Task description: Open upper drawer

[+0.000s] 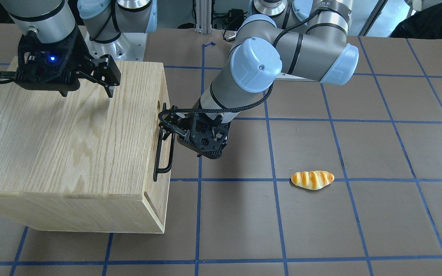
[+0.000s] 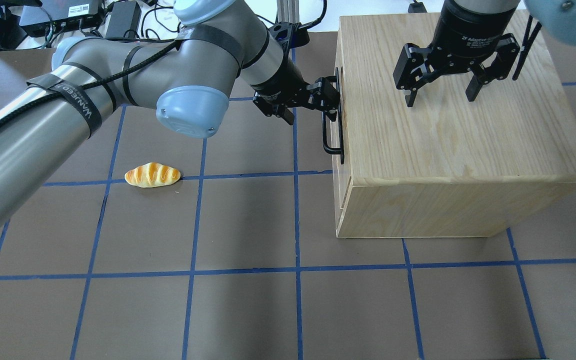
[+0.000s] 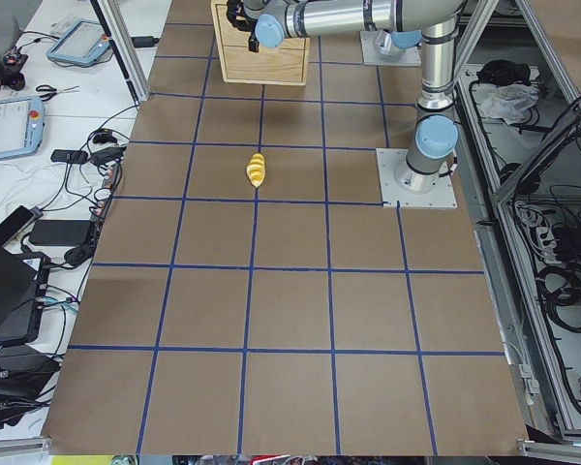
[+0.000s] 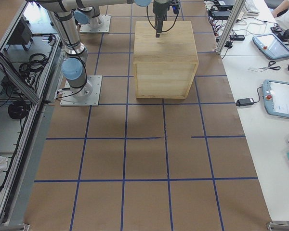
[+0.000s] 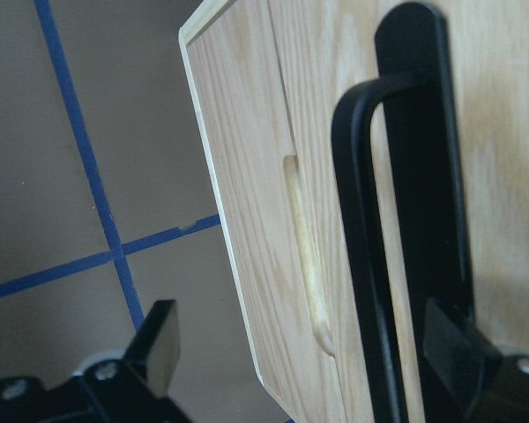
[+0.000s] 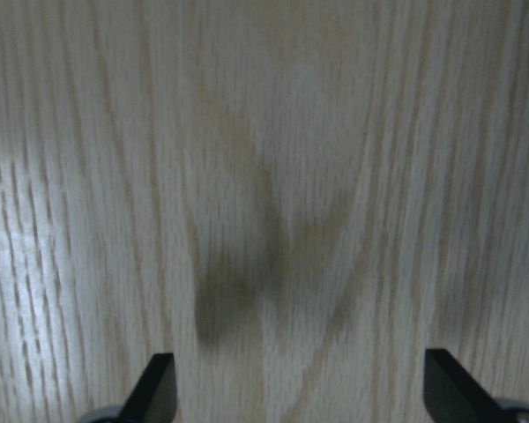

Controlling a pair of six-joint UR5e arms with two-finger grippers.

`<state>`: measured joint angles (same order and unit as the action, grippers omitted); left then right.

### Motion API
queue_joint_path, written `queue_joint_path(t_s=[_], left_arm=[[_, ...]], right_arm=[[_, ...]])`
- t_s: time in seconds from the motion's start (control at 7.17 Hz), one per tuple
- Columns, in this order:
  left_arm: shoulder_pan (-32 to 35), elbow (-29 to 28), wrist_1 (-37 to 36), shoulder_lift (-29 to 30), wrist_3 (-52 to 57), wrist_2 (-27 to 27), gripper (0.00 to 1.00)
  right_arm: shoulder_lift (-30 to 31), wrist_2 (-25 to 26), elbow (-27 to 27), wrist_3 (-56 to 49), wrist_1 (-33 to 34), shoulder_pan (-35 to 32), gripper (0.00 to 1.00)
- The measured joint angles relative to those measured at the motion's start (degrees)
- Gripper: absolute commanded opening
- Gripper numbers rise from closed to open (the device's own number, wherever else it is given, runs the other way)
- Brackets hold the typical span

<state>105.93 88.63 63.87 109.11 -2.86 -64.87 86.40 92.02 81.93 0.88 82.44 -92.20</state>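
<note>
Left pincer spread astride upper drawer handle; right pincer spread above cabinet

Light was bright and even over the table, shadows soft. The right wrist view was blurred, glare on the cabinet at left.

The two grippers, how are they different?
The left gripper points down at a slant at the front of the wooden box; the right gripper points straight down over its top. The left gripper has the black handle between its fingers; the right gripper has nothing between its fingers. Both are black, have two fingers, and are open.
</note>
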Motion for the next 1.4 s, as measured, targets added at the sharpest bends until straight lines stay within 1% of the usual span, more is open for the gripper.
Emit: queue_joint_path(t_s=[0.28,0.56,1.12,1.4], left_arm=[[-2.67,0.37,1.46,-0.32,2.31,-0.44,1.0],[-6.39,1.78,2.79,-1.39,3.72,-2.73,1.0],[-13.97,1.7,11.48,-4.01,7.22,-7.57,1.0],[-17.57,1.56,14.31,-5.86,9.13,-9.21,1.0]], right_arm=[[0.0,0.0,0.01,0.0,0.0,0.0,1.0],[0.0,0.0,-0.01,0.0,0.0,0.0,1.0],[0.0,0.0,0.02,0.0,0.0,0.0,1.0],[0.0,0.0,0.06,0.0,0.0,0.0,1.0]])
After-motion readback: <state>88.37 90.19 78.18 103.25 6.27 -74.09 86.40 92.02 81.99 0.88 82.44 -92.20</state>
